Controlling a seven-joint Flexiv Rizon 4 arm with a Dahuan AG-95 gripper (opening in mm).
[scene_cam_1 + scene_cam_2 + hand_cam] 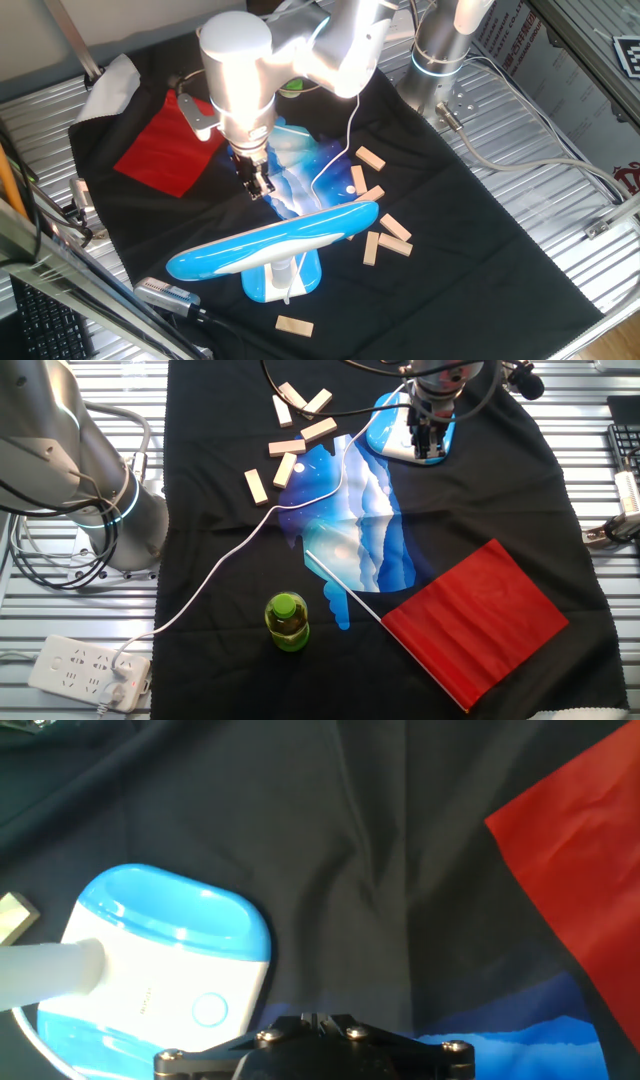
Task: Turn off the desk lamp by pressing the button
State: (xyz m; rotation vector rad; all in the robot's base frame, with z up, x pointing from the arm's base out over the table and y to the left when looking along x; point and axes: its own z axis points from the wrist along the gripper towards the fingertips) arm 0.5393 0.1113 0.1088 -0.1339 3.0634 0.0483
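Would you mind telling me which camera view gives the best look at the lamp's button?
The hand view: the round button sits in plain sight on the lamp base, near the bottom edge. One fixed view shows the lamp head covering part of the base. The other fixed view has the gripper in front of it.

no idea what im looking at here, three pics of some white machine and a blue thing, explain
The white machine is a robot arm; its gripper hangs above a black cloth. Two pictures come from fixed cameras on different sides of the table. The third is shot from the robot's hand, looking down at the lamp's base, where a round button shows. The blue thing is a desk lamp. Around it lie small wooden blocks, a blue-and-white patterned sheet, a red sheet and a green bottle. The gripper appears to hold nothing.
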